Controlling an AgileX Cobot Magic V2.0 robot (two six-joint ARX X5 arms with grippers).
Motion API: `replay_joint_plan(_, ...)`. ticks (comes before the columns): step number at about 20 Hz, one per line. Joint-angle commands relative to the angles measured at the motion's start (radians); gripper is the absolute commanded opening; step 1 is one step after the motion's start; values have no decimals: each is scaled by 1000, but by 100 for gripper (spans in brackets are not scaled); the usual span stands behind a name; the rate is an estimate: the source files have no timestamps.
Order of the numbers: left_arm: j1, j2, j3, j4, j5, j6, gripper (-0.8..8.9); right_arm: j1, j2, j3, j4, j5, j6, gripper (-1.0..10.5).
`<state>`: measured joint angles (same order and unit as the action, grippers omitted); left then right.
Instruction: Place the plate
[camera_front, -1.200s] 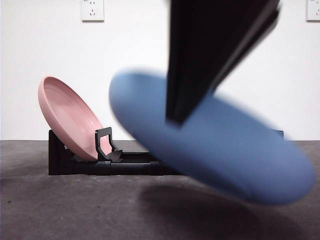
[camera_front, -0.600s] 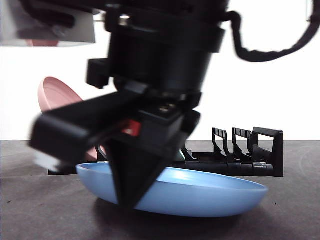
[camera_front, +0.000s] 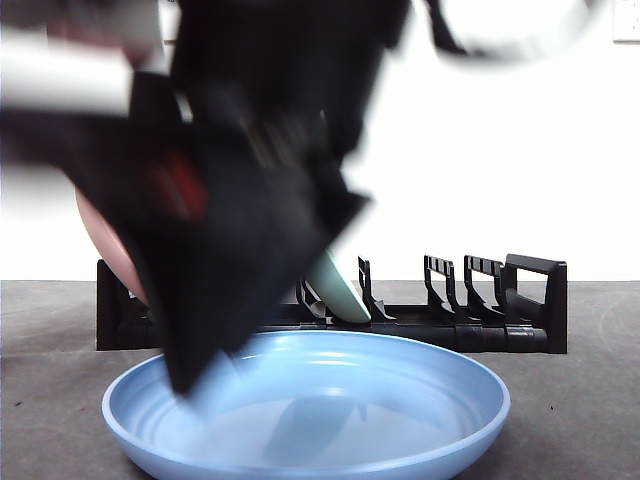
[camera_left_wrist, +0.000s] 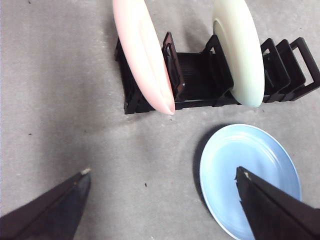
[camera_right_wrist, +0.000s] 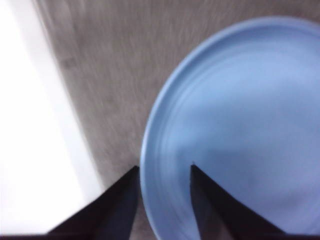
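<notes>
Brought the blue plate (camera_front: 400, 400) down since a second ago: then tilted in mid-air, now flat on the grey table (camera_left_wrist: 50, 100), on the near side of the black rack (camera_front: 480, 330) and just in front of it. Straddles the plate's left rim with the right gripper (camera_right_wrist: 164, 167), one black jaw over the dish and the other outside it over the table. Jaws parted, with a gap wider than the rim, so let go rather than clamped. Shows big, dark and blurred in the front view, reaching in from the upper left. Hangs the left gripper (camera_left_wrist: 162, 171) high above the table, jaws spread wide, grasping nothing. Holds a pink plate (camera_left_wrist: 142, 55) leaning in the rack's left end slot. Holds a pale green plate (camera_left_wrist: 240, 50) on edge in a slot toward the middle.
</notes>
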<state>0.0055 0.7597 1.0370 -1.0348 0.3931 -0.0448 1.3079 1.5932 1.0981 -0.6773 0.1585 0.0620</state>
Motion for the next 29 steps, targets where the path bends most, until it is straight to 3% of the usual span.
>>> replay_joint_plan(1, -12, 5, 23, 11, 5, -23, 466, 14, -52, 80, -61, -4, 42, 245)
replay_joint_plan(4, -24, 11, 23, 11, 5, -47, 467, -24, -162, 91, -101, -5, 80, 245)
replay_joint_plan(10, -64, 68, 23, 48, 5, -75, 468, -259, -469, 91, -190, -15, 165, 244)
replay_joint_plan(14, -119, 137, 23, 139, 5, -130, 467, -426, -633, 91, -243, -82, 190, 244)
replay_joint_plan(17, -173, 212, 24, 261, -9, -173, 468, -486, -684, 91, -310, -80, 193, 244)
replay_joint_plan(19, -219, 286, 46, 326, -77, -182, 468, -507, -695, 91, -353, -80, 193, 244)
replay_joint_plan(24, -299, 491, 180, 325, -312, -152, 467, -512, -693, 90, -385, -79, 193, 244)
replay_joint_plan(29, -317, 673, 317, 298, -421, -143, 467, -512, -693, 90, -386, -72, 193, 244)
